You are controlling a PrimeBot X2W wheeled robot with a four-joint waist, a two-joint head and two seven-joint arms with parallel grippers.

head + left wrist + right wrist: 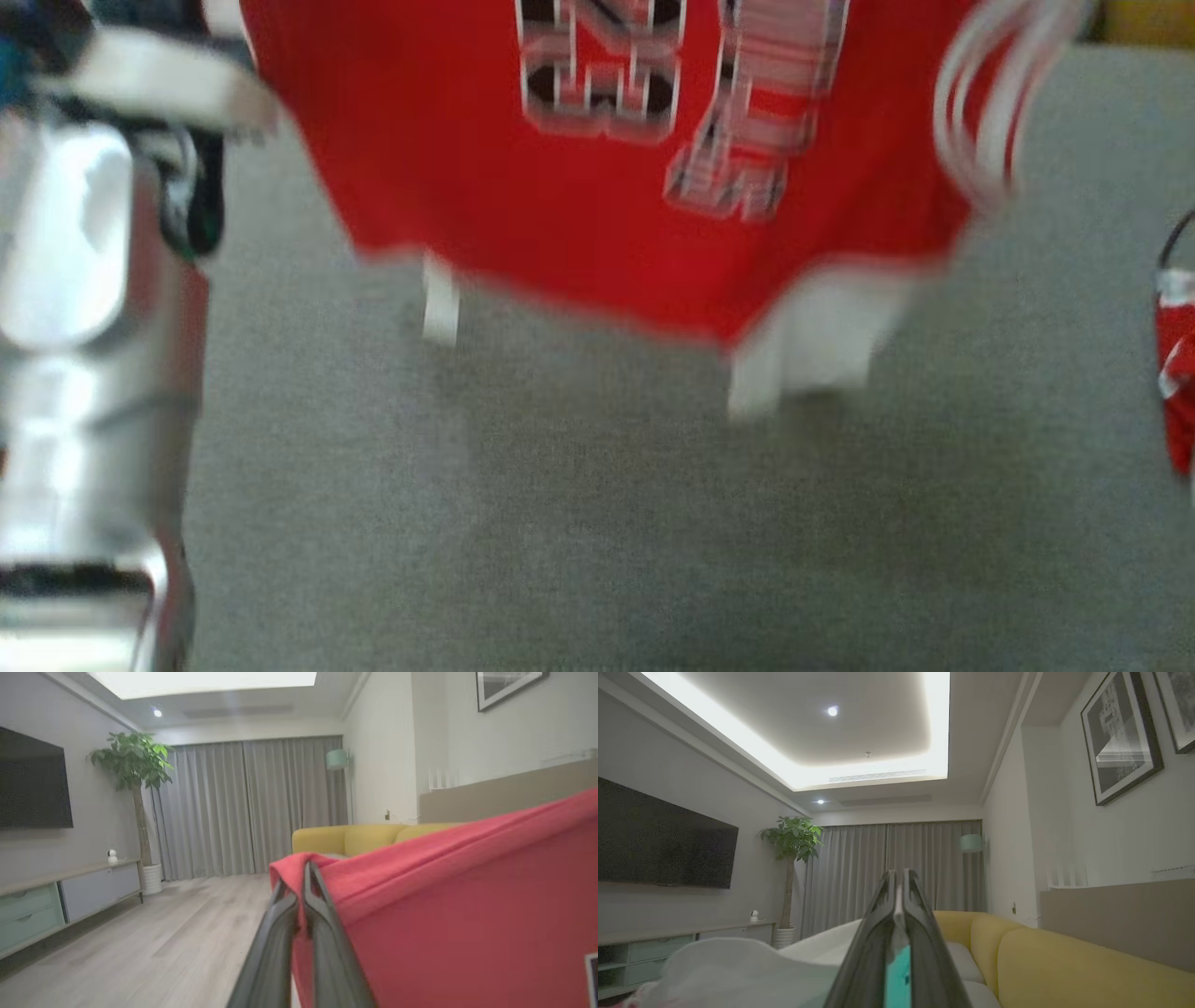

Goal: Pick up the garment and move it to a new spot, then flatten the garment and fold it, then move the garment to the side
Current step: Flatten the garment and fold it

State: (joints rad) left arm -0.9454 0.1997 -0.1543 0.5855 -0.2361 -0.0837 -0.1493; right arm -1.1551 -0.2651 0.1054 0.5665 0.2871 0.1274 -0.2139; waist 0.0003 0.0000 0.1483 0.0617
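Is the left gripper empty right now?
No, the left wrist view shows the left gripper pinched shut on a fold of the red garment.

A grey, felt-like surface (597,523) spreads below; a blurred red-and-white item (1174,373) seems to rest at its right edge.

grey surface (597,523) open below, hanging red garment (560,215) blocks the upper middle, pale arm (84,373) along left edge
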